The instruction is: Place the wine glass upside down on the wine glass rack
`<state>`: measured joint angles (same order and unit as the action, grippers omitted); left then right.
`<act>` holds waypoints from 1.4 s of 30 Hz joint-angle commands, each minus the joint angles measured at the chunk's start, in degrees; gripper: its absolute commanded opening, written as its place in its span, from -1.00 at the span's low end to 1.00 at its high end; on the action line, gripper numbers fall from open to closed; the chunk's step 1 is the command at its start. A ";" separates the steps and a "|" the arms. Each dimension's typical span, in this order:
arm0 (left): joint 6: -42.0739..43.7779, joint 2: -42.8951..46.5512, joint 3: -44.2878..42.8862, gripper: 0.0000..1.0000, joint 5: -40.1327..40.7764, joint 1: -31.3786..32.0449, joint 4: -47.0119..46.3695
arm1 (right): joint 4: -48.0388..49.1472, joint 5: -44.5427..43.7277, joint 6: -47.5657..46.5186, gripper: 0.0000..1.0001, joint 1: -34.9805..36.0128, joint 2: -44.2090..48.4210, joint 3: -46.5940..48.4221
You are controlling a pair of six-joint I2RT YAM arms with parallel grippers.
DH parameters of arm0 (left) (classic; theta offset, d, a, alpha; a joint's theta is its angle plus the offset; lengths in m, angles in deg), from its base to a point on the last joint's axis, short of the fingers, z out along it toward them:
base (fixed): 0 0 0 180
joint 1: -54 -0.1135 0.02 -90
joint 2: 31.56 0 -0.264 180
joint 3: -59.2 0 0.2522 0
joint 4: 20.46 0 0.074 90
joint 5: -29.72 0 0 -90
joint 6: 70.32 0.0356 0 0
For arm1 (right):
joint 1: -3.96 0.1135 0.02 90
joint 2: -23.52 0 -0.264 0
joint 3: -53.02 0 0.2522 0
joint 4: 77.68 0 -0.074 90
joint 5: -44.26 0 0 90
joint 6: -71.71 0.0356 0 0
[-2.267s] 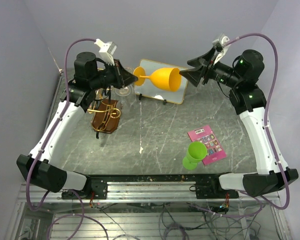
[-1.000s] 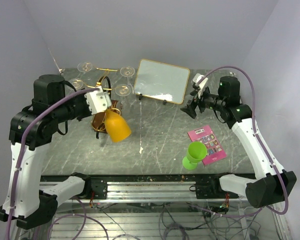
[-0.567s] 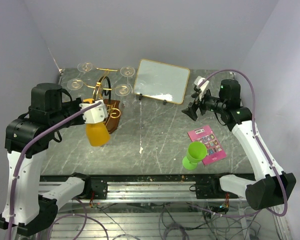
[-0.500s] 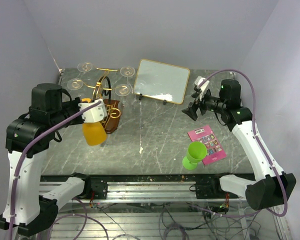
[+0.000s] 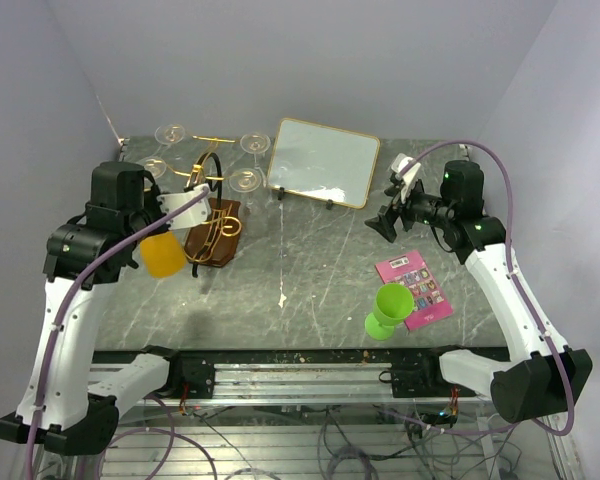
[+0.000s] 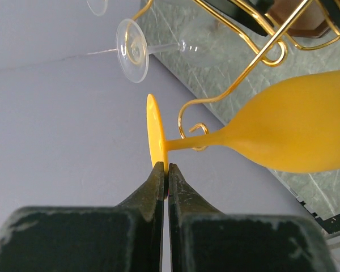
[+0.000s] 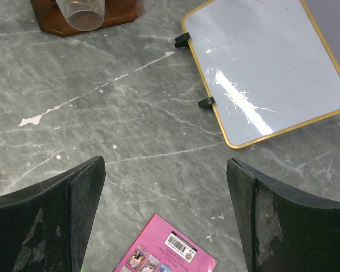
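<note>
Glass (image 5: 163, 256) hangs off the bench (image 5: 310, 270), just left of the rack (image 5: 212, 212), and from above it looks bowl-down. Left jaws are pressed together on the thin edge of its foot (image 6: 154, 139); we see very little overlap there. Right jaws are spread wide, holding nothing, over the bench near the board (image 5: 323, 162).

Risks as we judge them:
- The edge pinch is marginal. If the stem nudges the wire, the glass can pivot or slip out and drop.
- The stem sits right by a curled hook (image 6: 191, 127), and we can't tell if they touch. If the foot misses the slot, the glass falls on release.
- The clear glasses (image 5: 245, 180) hang close by, so a swinging bowl could knock one off.
- A sideways push could shift the rack's base (image 5: 216, 240).
</note>
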<state>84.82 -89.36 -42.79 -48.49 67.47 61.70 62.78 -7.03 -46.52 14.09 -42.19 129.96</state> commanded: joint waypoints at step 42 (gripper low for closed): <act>1.50 -2.21 14.12 -0.86 18.80 -0.55 -17.78 | 1.28 0.57 -1.30 0.76 -0.87 0.50 -1.30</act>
<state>85.24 -91.90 -29.87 -34.02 67.32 46.16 62.82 -6.65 -47.48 13.66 -42.17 129.28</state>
